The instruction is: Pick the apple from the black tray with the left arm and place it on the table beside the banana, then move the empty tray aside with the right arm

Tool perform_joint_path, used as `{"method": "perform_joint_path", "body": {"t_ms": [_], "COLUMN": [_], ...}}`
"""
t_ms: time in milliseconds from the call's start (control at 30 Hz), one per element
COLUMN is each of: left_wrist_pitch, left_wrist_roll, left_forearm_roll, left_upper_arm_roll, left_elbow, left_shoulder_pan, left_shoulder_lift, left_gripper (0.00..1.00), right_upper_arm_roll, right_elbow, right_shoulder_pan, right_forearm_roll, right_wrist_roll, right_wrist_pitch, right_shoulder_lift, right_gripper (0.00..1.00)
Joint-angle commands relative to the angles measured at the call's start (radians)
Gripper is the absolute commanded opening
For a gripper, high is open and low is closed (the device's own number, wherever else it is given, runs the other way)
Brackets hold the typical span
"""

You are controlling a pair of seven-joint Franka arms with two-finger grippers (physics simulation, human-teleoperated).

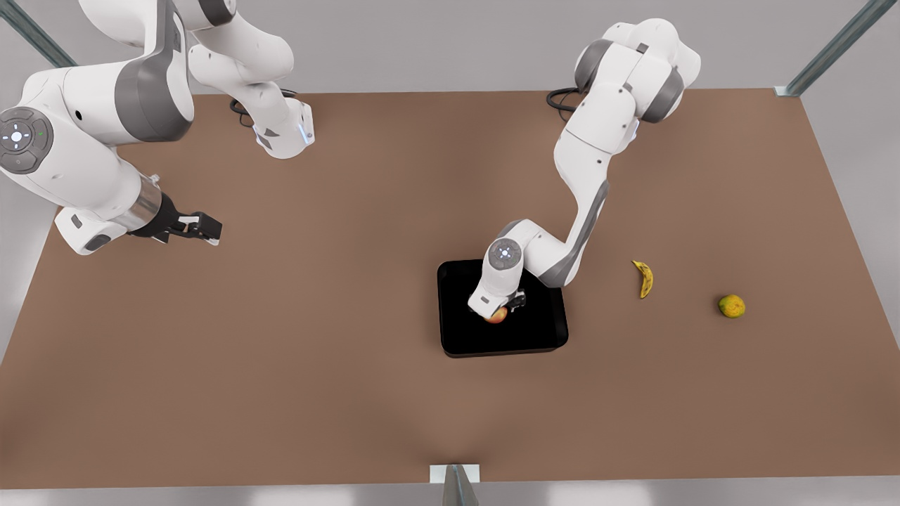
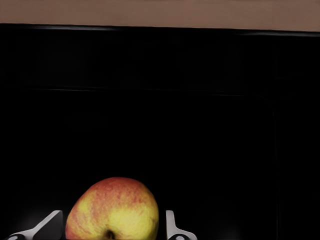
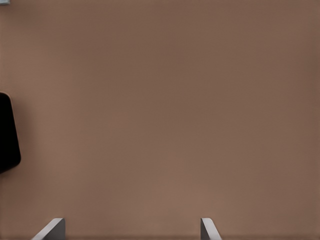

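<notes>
So we've got the left gripper [image 1: 500, 308] down in the black tray [image 1: 541, 337], fingers [image 2: 172, 227] spread either side of the apple [image 2: 114, 209], not squeezing yet. The banana [image 1: 643, 278] lies toward the front view's right. Our right gripper [image 1: 204, 228] waits wide open, well apart.

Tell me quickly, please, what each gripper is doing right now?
Left gripper: open, fingers astride the apple in the black tray.
Right gripper: open, holding nothing, waiting.

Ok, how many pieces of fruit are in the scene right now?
3. The apple sits in the black tray between the left gripper fingers; the banana and a yellow-green round fruit lie on the table toward the front view's right.
</notes>
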Motion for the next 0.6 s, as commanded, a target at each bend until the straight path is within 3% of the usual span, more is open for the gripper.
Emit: {"method": "perform_joint_path", "body": {"t_ms": [0,33,100,200,267,433,567], "left_wrist_pitch": [0.026,0.027,0.033,0.038,0.026,-0.278,-0.5], "left_wrist_roll": [-0.034,-0.034,-0.034,-0.034,-0.026,0.121,0.405], "left_forearm_roll": [0.002,0.002,0.002,0.002,0.004,0.004,-0.007], "left_upper_arm_roll": [0.001,0.001,0.002,0.002,0.016,0.025,0.027], "left_elbow": [0.0,0.0,0.0,0.0,0.0,0.002,0.001], "left_shoulder_pan": [0.0,0.0,0.0,0.0,-0.003,0.009,0.113], "left_shoulder_lift": [0.003,0.005,0.008,0.011,0.005,-0.142,-0.265], "left_gripper": [1.0,1.0,0.82,0.72,0.73,0.73,0.73], "right_upper_arm_roll": [0.0,0.0,0.0,0.0,0.0,0.001,0.001], "right_elbow": [0.0,0.0,0.0,0.0,0.0,0.0,0.0], "right_shoulder_pan": [0.0,0.0,0.0,0.0,0.0,0.0,0.003], "right_forearm_roll": [0.0,0.0,0.0,-0.001,-0.001,-0.001,0.0], "right_wrist_roll": [0.013,0.013,0.013,0.013,0.013,0.013,0.013], "right_wrist_pitch": [0.0,0.0,0.0,0.0,0.0,0.0,0.0], "right_shoulder_lift": [-0.001,-0.001,-0.001,-0.001,-0.001,-0.001,-0.001], "right_gripper": [1.0,1.0,1.0,1.0,1.0,1.0,1.0]}}
